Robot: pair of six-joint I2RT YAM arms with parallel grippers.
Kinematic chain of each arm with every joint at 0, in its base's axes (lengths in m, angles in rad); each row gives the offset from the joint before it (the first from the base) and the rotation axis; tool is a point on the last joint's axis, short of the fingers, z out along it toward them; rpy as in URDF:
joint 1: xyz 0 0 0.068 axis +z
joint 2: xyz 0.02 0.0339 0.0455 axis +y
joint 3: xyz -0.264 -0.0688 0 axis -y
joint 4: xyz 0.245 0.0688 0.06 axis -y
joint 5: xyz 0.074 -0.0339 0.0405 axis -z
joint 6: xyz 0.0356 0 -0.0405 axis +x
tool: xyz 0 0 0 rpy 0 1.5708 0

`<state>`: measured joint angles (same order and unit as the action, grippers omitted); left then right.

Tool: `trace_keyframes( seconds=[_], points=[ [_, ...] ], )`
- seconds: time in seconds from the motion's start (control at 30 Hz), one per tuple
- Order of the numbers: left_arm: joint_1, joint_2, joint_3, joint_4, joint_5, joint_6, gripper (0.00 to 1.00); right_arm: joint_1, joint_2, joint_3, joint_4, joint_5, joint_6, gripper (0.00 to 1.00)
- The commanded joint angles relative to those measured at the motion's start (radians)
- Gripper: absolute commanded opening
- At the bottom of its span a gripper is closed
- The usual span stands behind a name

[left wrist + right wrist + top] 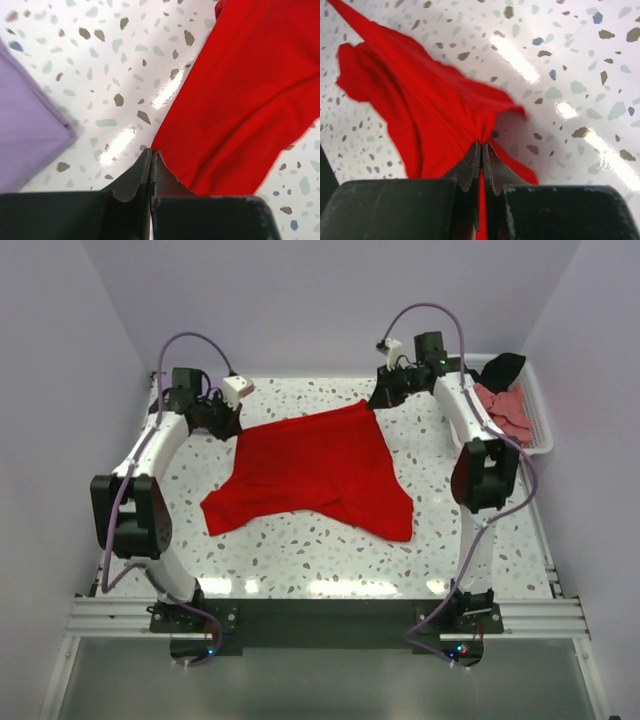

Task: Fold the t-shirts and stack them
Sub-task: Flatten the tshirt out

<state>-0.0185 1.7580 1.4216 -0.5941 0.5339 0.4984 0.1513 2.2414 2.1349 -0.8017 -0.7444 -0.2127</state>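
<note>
A bright red t-shirt (315,470) is held up by its far corners over the speckled table, its sleeves towards the near side. My left gripper (228,420) is at its far left corner. In the left wrist view the fingertips (151,152) are closed right at the edge of the red cloth (240,90), apparently pinching it. My right gripper (381,395) is at the far right corner, shut on a bunched fold of red cloth (435,110) that also shows between the fingers (481,150). A pale lavender cloth (25,125) lies flat left of the left gripper.
A white slatted basket (540,425) stands at the back right edge, holding salmon-pink cloth (505,410) and black cloth (505,365). Lavender walls close in the table on the left, back and right. The arm bases sit at the near edge.
</note>
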Motion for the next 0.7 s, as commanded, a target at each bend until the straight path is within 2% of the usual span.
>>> trace_keyframes(
  seconds=[0.0,0.07,0.13,0.17,0.23,0.27,0.3,0.37,0.4,0.47,0.5,0.6,0.63,0.67],
  points=[
    [0.014,-0.155,0.019,-0.058,0.018,0.112,0.00,0.002,-0.219,-0.087,-0.046,-0.015,-0.106,0.00],
    [0.000,-0.213,-0.065,-0.127,0.058,0.208,0.00,0.002,-0.293,-0.214,-0.076,-0.003,-0.160,0.00],
    [-0.017,-0.316,-0.149,-0.185,0.077,0.296,0.00,0.007,-0.412,-0.320,-0.158,0.007,-0.288,0.00],
    [-0.027,-0.351,-0.243,-0.205,0.081,0.325,0.00,0.010,-0.457,-0.439,-0.187,0.032,-0.334,0.00],
    [-0.038,-0.446,-0.347,-0.280,0.086,0.436,0.00,0.027,-0.566,-0.565,-0.267,0.080,-0.502,0.00],
    [-0.061,-0.492,-0.448,-0.315,0.078,0.484,0.00,0.033,-0.594,-0.680,-0.324,0.136,-0.621,0.00],
    [-0.072,-0.515,-0.499,-0.347,0.065,0.529,0.04,0.046,-0.638,-0.726,-0.367,0.164,-0.690,0.00],
    [-0.083,-0.558,-0.625,-0.377,0.014,0.595,0.28,0.093,-0.663,-0.833,-0.422,0.224,-0.767,0.50],
    [-0.083,-0.596,-0.651,-0.371,0.000,0.594,0.42,0.097,-0.674,-0.852,-0.460,0.238,-0.795,0.65],
    [-0.075,-0.615,-0.667,-0.366,-0.017,0.579,0.48,0.094,-0.678,-0.851,-0.482,0.229,-0.765,0.75],
    [-0.071,-0.612,-0.653,-0.371,-0.005,0.571,0.50,0.091,-0.675,-0.837,-0.494,0.212,-0.748,0.75],
    [-0.023,-0.563,-0.572,-0.375,0.046,0.531,0.51,0.074,-0.635,-0.762,-0.455,0.174,-0.633,0.74],
    [-0.015,-0.545,-0.534,-0.363,0.052,0.499,0.51,0.074,-0.600,-0.742,-0.433,0.159,-0.592,0.71],
    [0.003,-0.505,-0.514,-0.360,0.063,0.484,0.51,0.074,-0.585,-0.707,-0.407,0.152,-0.495,0.69]
  ],
)
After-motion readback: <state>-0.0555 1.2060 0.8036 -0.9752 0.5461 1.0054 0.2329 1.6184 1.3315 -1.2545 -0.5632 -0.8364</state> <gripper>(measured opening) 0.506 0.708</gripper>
